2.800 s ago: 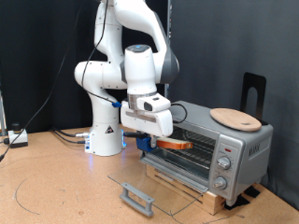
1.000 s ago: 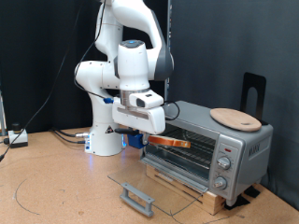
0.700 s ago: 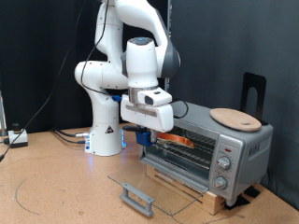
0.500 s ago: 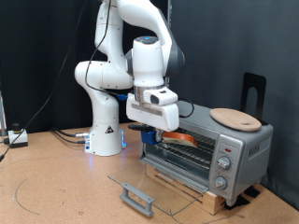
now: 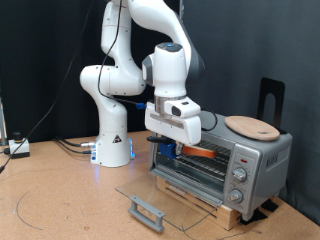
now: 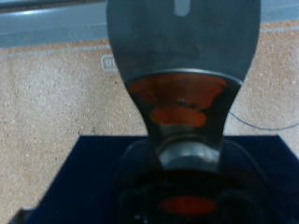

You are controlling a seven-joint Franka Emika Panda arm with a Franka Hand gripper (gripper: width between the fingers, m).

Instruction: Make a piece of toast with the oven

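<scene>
The silver-grey oven (image 5: 245, 165) stands on a wooden board at the exterior view's right, with its glass door (image 5: 165, 193) folded down flat. My gripper (image 5: 188, 149) is right at the oven's open front, shut on a spatula that carries the piece of toast (image 5: 203, 154). The slice lies flat and only its orange-brown crust shows, reaching into the oven cavity above the wire rack. The wrist view is blurred: orange shows on the spatula's grey blade (image 6: 182, 42), over the tan table top.
A flat round wooden plate (image 5: 251, 126) lies on top of the oven. A black stand (image 5: 270, 100) rises behind it. The door's handle (image 5: 148, 212) juts toward the exterior view's bottom. The arm's white base (image 5: 113, 145) stands on the exterior view's left of the oven, with cables (image 5: 70, 146) beside it.
The gripper has carried the toast toward the exterior view's right, from in front of the oven's left corner to its opening, and the slice now reaches inside.
</scene>
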